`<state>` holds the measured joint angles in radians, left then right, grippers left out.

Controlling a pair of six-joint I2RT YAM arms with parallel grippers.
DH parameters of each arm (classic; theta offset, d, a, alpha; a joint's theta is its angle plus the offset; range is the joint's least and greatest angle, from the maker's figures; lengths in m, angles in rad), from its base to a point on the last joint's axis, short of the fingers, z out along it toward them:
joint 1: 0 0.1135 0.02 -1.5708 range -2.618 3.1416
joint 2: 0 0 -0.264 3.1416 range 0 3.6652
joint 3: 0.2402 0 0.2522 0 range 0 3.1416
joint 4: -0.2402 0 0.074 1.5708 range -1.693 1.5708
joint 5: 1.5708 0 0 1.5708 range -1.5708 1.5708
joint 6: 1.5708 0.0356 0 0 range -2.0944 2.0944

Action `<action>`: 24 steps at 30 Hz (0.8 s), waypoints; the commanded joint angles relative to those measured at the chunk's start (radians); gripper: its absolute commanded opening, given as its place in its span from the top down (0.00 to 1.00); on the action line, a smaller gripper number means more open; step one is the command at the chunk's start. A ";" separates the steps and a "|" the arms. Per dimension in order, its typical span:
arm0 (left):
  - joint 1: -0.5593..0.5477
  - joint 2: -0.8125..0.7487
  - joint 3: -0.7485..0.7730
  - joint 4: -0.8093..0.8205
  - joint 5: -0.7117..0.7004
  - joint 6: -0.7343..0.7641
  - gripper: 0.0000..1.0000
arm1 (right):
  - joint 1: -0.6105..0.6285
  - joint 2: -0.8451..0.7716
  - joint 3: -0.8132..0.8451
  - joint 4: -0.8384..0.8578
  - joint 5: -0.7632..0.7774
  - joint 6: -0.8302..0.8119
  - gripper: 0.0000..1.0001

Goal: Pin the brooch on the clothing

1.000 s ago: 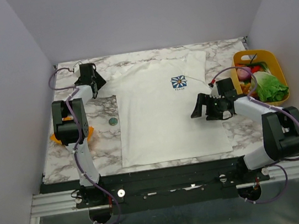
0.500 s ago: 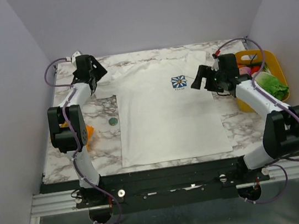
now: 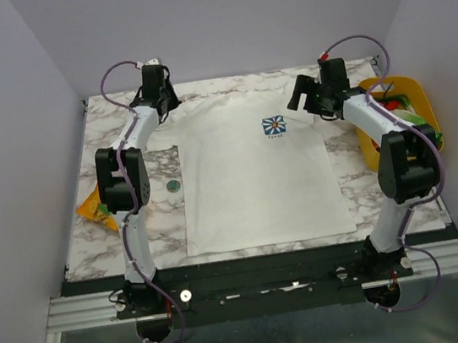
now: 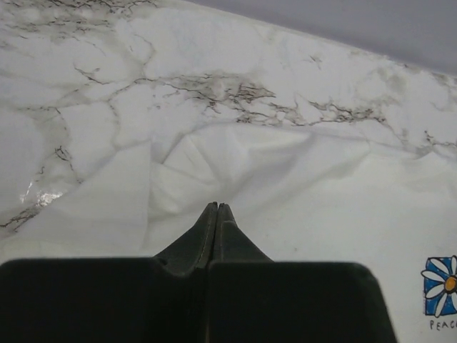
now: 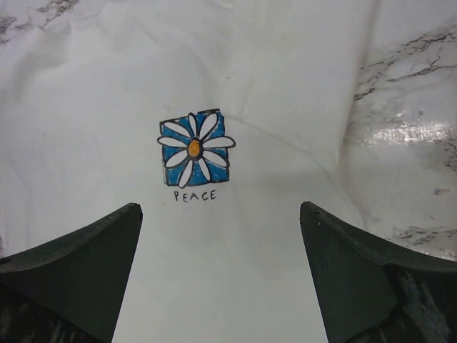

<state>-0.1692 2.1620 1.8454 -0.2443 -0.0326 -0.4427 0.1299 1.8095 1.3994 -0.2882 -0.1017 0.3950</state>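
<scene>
1. My left gripper (image 4: 216, 207) is clenched tight. I can see nothing between its fingers. It hangs over the crumpled 11 o'clock corner of the shirt (image 3: 258, 193).
2. My right gripper (image 5: 219, 205) is spread wide and holds nothing. It hangs over the shirt near the 1 o'clock corner, and the blue flower print (image 5: 194, 148) shows between its fingers.
3. The brooch (image 3: 174, 184) lies on the table (image 3: 85, 243) at 9 o'clock of the shirt, just off the edge. It is well apart from both grippers, and nobody has it yet.
4. I think the pinning has not begun, because I must pick up the brooch first.
5. What could go wrong:
   - The brooch is tiny and flat. If I come down a bit off, my fingers may push it and it could slide away, or slip under the shirt edge.
   - My left fingers are pressed together. If I go down like that, I will only bump the brooch.
   - The cloth at 11 o'clock is already wrinkled. If I drag my tips there, the shirt could bunch up more.
   - My wide right fingers could snag the cloth and pull the shirt out of place.
</scene>
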 commanded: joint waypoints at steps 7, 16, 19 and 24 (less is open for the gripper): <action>0.059 0.254 0.326 -0.311 0.013 0.048 1.00 | 0.002 0.076 0.093 -0.019 0.013 -0.005 0.00; 0.085 0.331 0.442 -0.384 -0.154 0.084 1.00 | -0.004 0.102 0.157 -0.048 0.068 -0.024 0.00; 0.096 0.332 0.462 -0.394 -0.228 0.101 1.00 | -0.015 0.117 0.174 -0.065 0.076 -0.024 0.00; 0.099 0.233 0.355 -0.316 -0.150 0.122 1.00 | -0.021 0.128 0.188 -0.066 0.062 -0.015 0.00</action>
<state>-0.0826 2.4744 2.2822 -0.6029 -0.2001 -0.3546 0.1184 1.9118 1.5597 -0.3183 -0.0628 0.3870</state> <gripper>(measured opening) 0.009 0.998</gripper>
